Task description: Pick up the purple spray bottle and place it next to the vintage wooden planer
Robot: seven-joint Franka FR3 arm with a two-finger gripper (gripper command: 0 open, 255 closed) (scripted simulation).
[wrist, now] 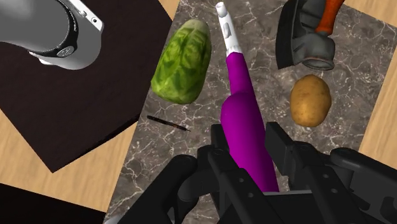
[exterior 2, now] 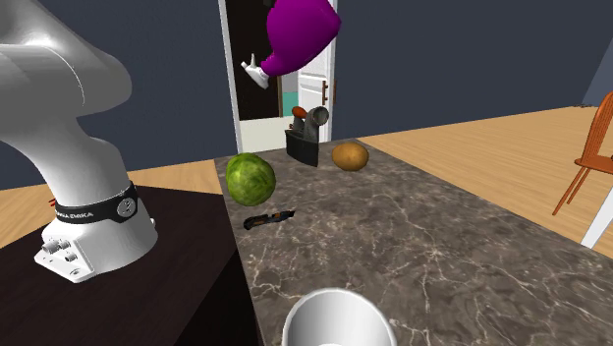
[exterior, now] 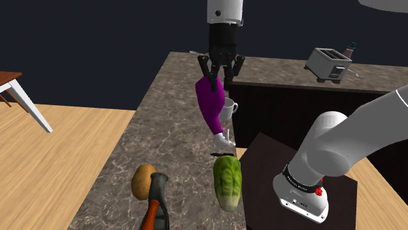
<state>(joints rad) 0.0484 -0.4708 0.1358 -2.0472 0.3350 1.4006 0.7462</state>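
Aloft — gripper [exterior: 221,81] clamped on purple spray bottle [exterior: 210,104], inverted, over counter [exterior: 163,134].

A: What's on the table [exterior: 163,131]?
B: Lettuce [exterior: 227,183] at the edge beside the stand [exterior: 274,170]. In the shoulder view the potato [exterior: 143,181] is left of it, with the planer [exterior: 155,206] just beside the potato, nearer the camera.
A: Spray bottle [exterior: 210,104]?
B: In the hand [exterior: 221,80], off the table, nozzle down, in front of the mug [exterior: 227,111]. Toaster [exterior: 327,64] far back right.
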